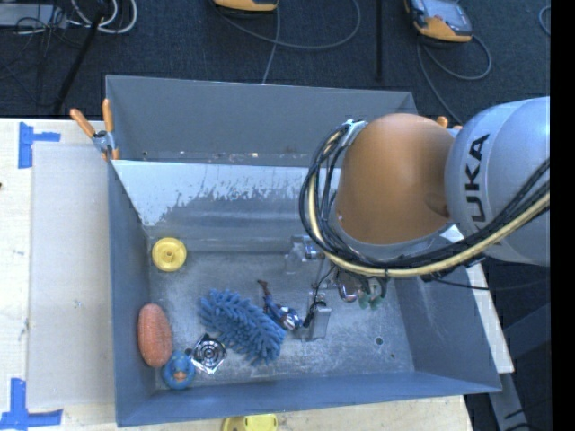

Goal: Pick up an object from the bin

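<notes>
So the closest candidate is looking like the blue bristly thing [238,321], kind of a frilly brush shape, lying low in the middle of the frame on the floor of the bin [225,151]. A small shiny bit [286,318] is sitting right at its right end. The gripper [312,320] is hanging just to the right of that, down near the floor and under the arm's big orange cover [391,182]. I honestly can't tell whether it's spread or closed up, and nothing is visibly sitting in it. Further left, a silver round piece [208,353] and a little blue-and-orange thing [178,373] are crowding the brush's lower left end. An orange oval [154,334] and a yellow disc [169,253] are lying well apart from it. My worry: those soft bristles are probably going to squish and slip out, or the shiny bit is going to get snagged and dragged along instead.
</notes>
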